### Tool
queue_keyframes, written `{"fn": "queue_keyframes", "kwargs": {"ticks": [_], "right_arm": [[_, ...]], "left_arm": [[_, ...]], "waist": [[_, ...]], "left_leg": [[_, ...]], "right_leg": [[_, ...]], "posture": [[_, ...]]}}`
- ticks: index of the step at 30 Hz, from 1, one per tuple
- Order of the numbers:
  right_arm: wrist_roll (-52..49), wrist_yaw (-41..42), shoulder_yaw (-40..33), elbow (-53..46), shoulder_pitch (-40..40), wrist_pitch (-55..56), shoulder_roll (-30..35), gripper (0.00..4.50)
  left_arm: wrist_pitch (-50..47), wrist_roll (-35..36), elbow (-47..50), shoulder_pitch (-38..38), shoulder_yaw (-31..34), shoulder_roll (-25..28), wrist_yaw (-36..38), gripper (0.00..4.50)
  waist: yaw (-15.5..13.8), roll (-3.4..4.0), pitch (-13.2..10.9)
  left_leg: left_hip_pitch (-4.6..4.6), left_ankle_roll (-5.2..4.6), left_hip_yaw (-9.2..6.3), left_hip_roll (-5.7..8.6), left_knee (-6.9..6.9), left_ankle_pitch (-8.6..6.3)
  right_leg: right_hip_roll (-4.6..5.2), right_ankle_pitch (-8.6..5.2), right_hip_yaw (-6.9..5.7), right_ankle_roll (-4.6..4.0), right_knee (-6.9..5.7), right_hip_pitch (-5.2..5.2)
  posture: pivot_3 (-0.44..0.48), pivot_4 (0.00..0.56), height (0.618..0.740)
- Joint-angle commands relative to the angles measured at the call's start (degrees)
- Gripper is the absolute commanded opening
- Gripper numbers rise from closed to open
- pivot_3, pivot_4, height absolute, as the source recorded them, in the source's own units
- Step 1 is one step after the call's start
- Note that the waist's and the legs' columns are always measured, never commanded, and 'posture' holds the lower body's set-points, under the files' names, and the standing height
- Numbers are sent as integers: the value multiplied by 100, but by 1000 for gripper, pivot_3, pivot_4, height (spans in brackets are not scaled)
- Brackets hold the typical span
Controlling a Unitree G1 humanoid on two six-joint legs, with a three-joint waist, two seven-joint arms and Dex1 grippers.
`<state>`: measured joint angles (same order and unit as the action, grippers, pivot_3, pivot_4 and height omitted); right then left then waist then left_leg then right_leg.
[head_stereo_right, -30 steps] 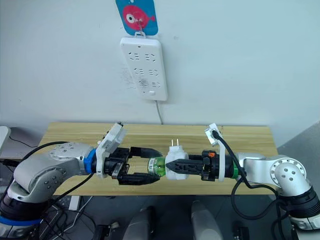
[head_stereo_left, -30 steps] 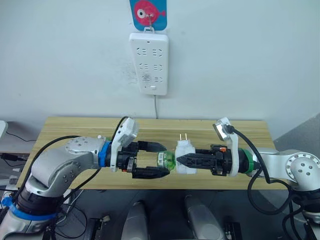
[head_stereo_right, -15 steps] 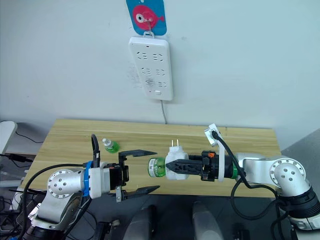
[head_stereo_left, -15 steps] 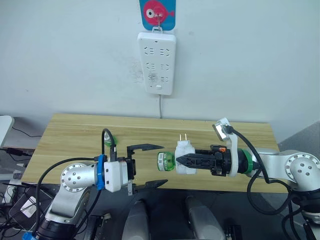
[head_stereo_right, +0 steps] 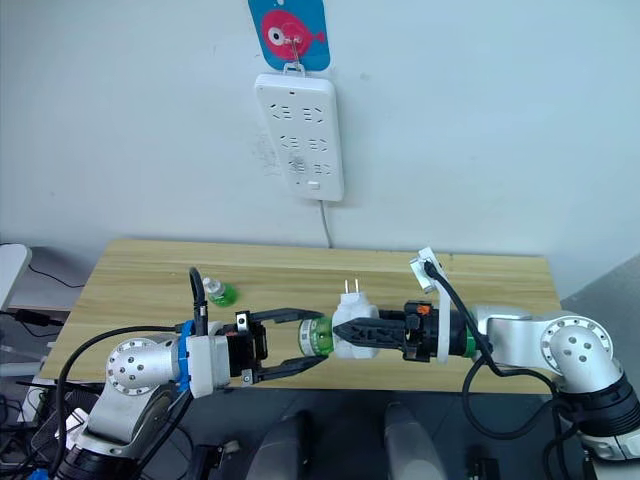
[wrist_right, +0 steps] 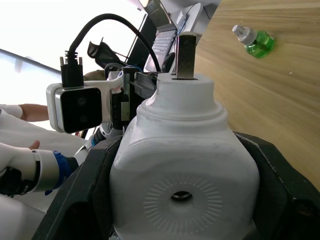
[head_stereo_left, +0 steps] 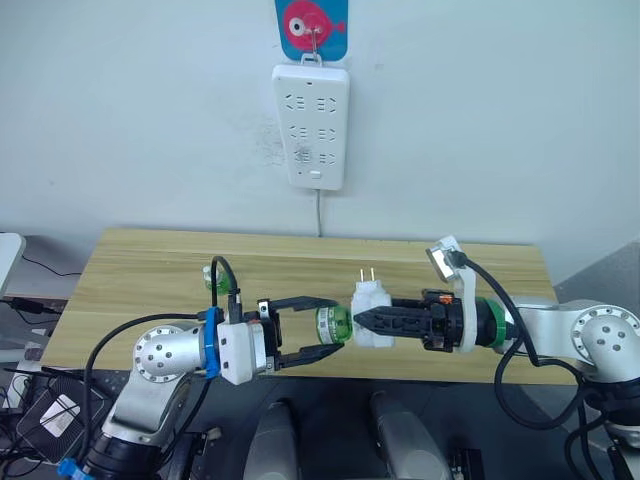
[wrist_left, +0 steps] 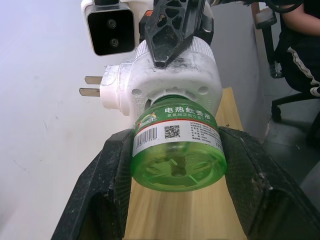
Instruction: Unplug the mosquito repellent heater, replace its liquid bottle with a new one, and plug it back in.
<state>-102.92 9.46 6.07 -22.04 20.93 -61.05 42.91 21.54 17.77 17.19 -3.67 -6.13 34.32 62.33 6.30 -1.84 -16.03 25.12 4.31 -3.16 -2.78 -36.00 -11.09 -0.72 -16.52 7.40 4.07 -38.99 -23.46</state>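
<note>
The white mosquito repellent heater (head_stereo_left: pixel 370 302) hangs in the air above the table's front edge, prongs pointing toward the wall, with my right gripper (head_stereo_left: pixel 362 321) shut on its body. A green liquid bottle (wrist_left: pixel 177 150) sticks out of the heater toward my left arm. My left gripper (head_stereo_right: pixel 321 338) has one finger on each side of this bottle, and the fingers (wrist_left: pixel 112 175) press against its sides. A second small green bottle (head_stereo_left: pixel 213 277) with a white cap lies on the wooden table (head_stereo_left: pixel 150 270) at the left.
A long white power strip (head_stereo_left: pixel 311 125) hangs on the wall above the table's back edge, under a blue and pink hook, with its cord running down behind the table. The table's right half is bare wood.
My left gripper, wide open and short of the bottle half a second ago, has moved forward and narrowed onto the bottle. The right gripper and heater have stayed put.
</note>
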Motion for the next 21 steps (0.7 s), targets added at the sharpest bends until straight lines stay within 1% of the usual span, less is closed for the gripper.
{"fn": "queue_keyframes", "kwargs": {"ticks": [1, 7, 9, 11, 12, 13, 14, 15, 17, 18, 21], "right_arm": [[-260, 75, -62, -196, 8, 23, -42, 3035], [-238, 74, -61, -209, -2, 27, -53, 3034], [-218, 97, -73, -206, -11, 8, -42, 3034], [-202, 137, -99, -191, -22, -26, -19, 3034], [-198, 164, -109, -183, -21, -53, -3, 3034], [-190, 194, -111, -174, -14, -81, 10, 3034], [-191, 214, -109, -166, -6, -102, 18, 3034], [-179, 250, -106, -163, 1, -133, 33, 3034], [-143, 321, -106, -166, 6, -175, 61, 3034], [-123, 352, -107, -163, 9, -185, 72, 3034], [-38, 459, -126, -168, -14, -208, 142, 3034]], "left_arm": [[-39, -25, 38, -124, -46, -78, -164, 2265], [-392, 342, 192, -88, -92, 140, 111, 2265], [-824, 534, 361, -99, -165, 363, 304, 2265], [-1907, 898, 602, -230, -242, 700, 304, 2265], [-2977, 1459, 775, -446, -270, 981, 180, 2265], [-4076, 2211, 894, -713, -252, 1222, -54, 2265], [-4946, 2923, 938, -946, -204, 1392, -270, 2265], [-5623, 3541, 846, -1212, -131, 1574, -250, 2265], [-6616, 4339, 603, -1588, -22, 1955, 23, 2265], [-7029, 4603, 484, -1730, 26, 2141, 198, 2265], [-7939, 5070, -92, -2064, 175, 2448, 415, 2265]], "waist": [[1, 0, 0], [16, 0, 0], [16, 0, 0], [17, 0, 0], [15, 0, 0], [10, 0, -1], [6, -1, -1], [7, -1, -1], [27, -1, -1], [28, -1, -1], [57, 1, -2]], "left_leg": [[0, 0, 0, 0, 0, 0], [0, 0, -3, -1, 2, 0], [0, 0, -4, -1, 2, 0], [0, 0, -5, -1, 2, 0], [0, 0, -6, -1, 2, 0], [0, 0, -10, -2, 1, 0], [1, 0, -13, -1, -1, 0], [0, 0, -14, -1, -1, 0], [0, 0, -18, -2, -4, 1], [-1, 0, -17, -1, -4, 0], [-2, -2, -16, -2, 5, -1]], "right_leg": [[0, 0, 0, 0, 0, 0], [-2, 0, -2, 0, 0, 0], [-2, 0, -3, 0, -1, 0], [-2, -1, -3, 1, -1, 0], [-2, -3, -4, 5, -2, 0], [-3, -3, -6, 5, -2, 1], [-3, -4, -9, 6, -7, 1], [-3, -4, -9, 6, -6, 1], [-4, -6, -13, 8, -8, 3], [-6, -6, -13, 9, -7, 4], [-8, -6, -14, 9, -6, -1]], "posture": [[-164, 260, 740], [-163, 260, 740], [-161, 261, 740], [-151, 261, 740], [-149, 261, 740], [-145, 260, 740], [-145, 260, 740], [-149, 261, 740], [-147, 259, 740], [-148, 259, 740], [-148, 259, 740]]}}
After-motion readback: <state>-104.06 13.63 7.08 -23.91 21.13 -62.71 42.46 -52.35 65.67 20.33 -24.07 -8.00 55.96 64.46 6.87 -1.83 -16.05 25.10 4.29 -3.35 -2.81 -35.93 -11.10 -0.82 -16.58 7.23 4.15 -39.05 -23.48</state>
